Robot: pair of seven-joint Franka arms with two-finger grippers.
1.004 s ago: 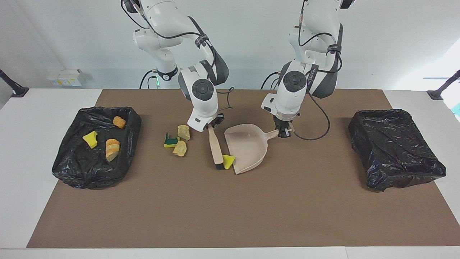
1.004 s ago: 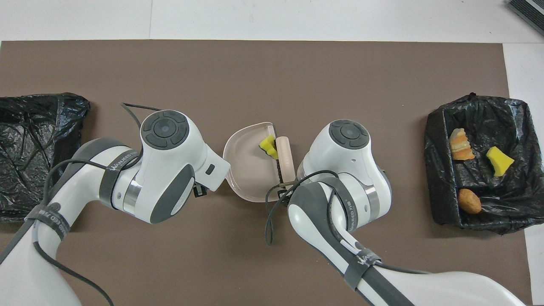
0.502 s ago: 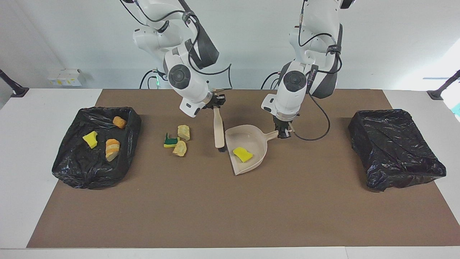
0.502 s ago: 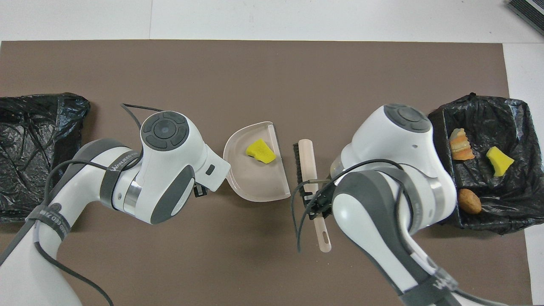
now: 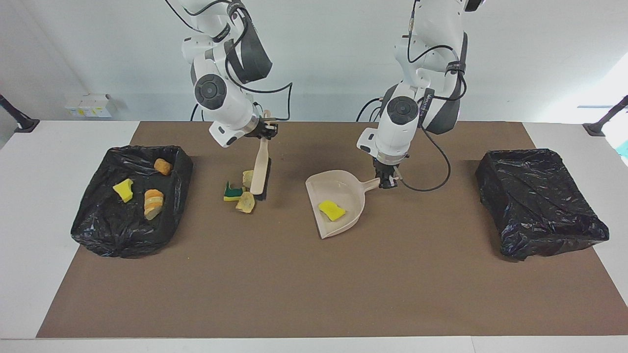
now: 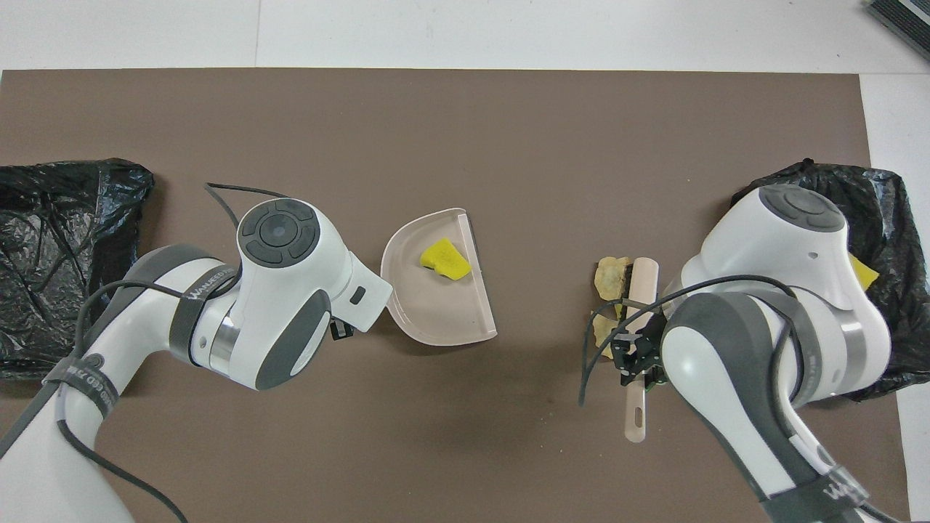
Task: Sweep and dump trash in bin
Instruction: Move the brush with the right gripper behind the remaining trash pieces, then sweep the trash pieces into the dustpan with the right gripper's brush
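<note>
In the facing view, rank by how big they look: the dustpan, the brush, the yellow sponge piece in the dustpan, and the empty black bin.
1. Empty black bin
2. Dustpan
3. Brush, held raised and tilted, so its rank is less sure
4. Yellow sponge piece

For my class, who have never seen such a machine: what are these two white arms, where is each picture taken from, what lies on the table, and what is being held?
These are two robot arms, each ending in a two-finger gripper. One picture looks across the table at them; the other looks down from above their own end.

The left gripper is shut on the handle of a beige dustpan resting on the brown mat. A yellow sponge piece lies in the dustpan.

The right gripper is shut on a beige brush, whose bristle end is in the air near three scraps on the mat.

At each end of the table sits a bin lined with black plastic. The one at the right arm's end holds three scraps; nothing shows in the other bin.
</note>
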